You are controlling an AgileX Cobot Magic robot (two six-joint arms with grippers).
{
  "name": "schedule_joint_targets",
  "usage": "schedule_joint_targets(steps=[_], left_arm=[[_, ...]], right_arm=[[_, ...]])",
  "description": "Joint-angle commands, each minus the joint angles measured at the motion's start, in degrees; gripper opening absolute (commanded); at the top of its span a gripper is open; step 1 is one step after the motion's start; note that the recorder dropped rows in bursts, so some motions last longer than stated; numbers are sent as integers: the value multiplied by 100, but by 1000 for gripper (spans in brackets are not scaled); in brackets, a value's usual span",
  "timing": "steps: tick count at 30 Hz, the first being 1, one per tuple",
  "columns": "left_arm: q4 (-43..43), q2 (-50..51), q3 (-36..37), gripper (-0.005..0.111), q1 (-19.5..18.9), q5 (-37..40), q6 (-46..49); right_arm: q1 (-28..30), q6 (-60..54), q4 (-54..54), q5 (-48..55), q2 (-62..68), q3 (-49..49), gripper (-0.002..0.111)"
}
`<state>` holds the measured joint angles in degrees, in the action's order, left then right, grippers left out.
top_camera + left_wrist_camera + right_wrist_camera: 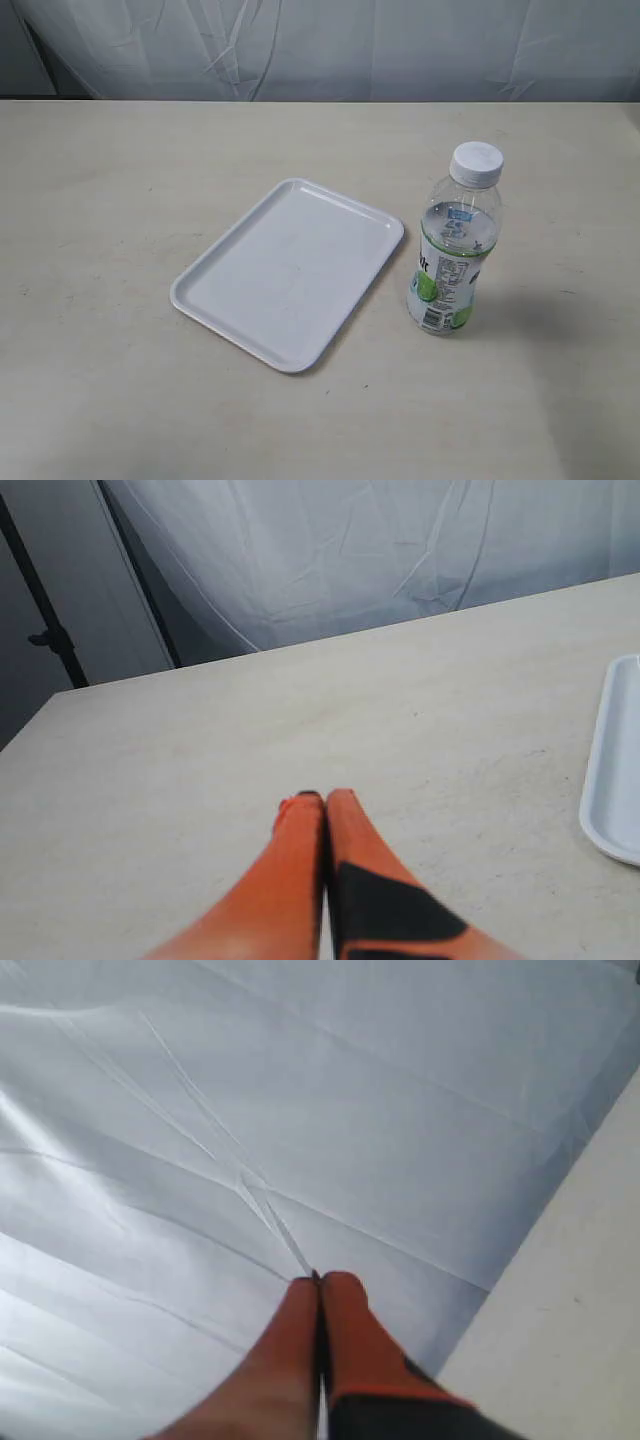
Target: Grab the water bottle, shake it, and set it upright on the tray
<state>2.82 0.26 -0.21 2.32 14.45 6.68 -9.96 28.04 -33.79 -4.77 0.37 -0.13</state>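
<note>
The water bottle point(455, 245) stands upright on the table, clear with a white cap and a green-and-white label, just right of the tray. The flat white tray point(290, 270) lies at the table's middle with nothing on it; one edge of the tray point(615, 765) also shows in the left wrist view. Neither arm appears in the exterior view. My left gripper point(322, 798) is shut on nothing, its orange fingers pressed together above bare table short of the tray. My right gripper point(320, 1280) is shut too, empty, pointing at the white backdrop cloth.
A pale table point(120, 180) spreads around the tray and bottle. A wrinkled white cloth point(320, 45) hangs behind the far edge. A dark stand pole point(45, 630) rises beyond the table's corner in the left wrist view.
</note>
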Motion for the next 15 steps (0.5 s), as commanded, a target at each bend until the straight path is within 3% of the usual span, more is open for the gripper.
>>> schedule_joint_targets(steps=[1,2,3,5,8,11,12,15], left_arm=[[-13,-26,21,0,2,-77,-16],[-13,-26,21,0,2,-77,-16],[-13,-26,21,0,2,-77,-16],[-13,-26,21,0,2,-77,-16],[-13,-26,21,0,2,-77,-16],[-13,-26,21,0,2,-77,-16],[-13,-26,21,0,2,-77,-16],[-13,-26,21,0,2,-77,-16]], right_arm=[[-81,1088,-180,-69,-37,-142,0],[-159,974,531,90,-37,-412,-1],[-307,566,2197,360,-37,-985,-1],[-343,388,4366,1076,209,-1923,-1],[-248,309,5842,2853,1914,-3048,-1],[-271,-716,5419,3705,3892,-3795,-1],[-271,-988,5110,3649,4191,-3834,-1],[-467,-2553,2874,2689,4816,-3479,-1]])
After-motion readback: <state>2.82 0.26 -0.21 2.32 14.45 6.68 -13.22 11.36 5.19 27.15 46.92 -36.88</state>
